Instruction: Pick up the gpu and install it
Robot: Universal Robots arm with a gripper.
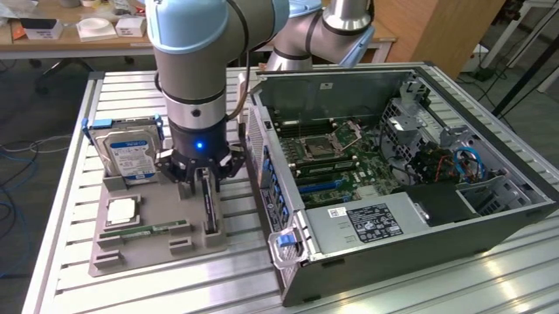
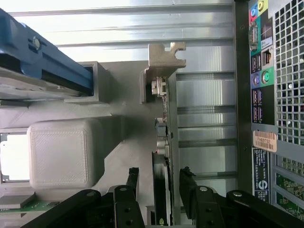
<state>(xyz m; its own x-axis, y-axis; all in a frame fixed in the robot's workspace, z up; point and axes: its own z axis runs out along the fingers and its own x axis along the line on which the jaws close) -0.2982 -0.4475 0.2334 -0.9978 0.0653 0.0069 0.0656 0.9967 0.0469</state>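
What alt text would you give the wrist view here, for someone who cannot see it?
The open gripper straddles the gpu, jaws either side with gaps, not closed on it. The card stands on edge in a grey holder, its silver bracket at the end away from the gripper; the computer case and its rear ports run alongside.

A slatted aluminium table [image 1: 131, 288] spans the exterior view, with bright glare on its slats at five o'clock. Behind it, at eleven o'clock, a wooden desk [image 1: 61, 44] carries small white boxes [image 1: 96, 27]. A wooden cabinet [image 1: 441, 29] rises at one o'clock. Dark grey floor [image 1: 39, 98] at nine o'clock bears loose cables [image 1: 9, 222].
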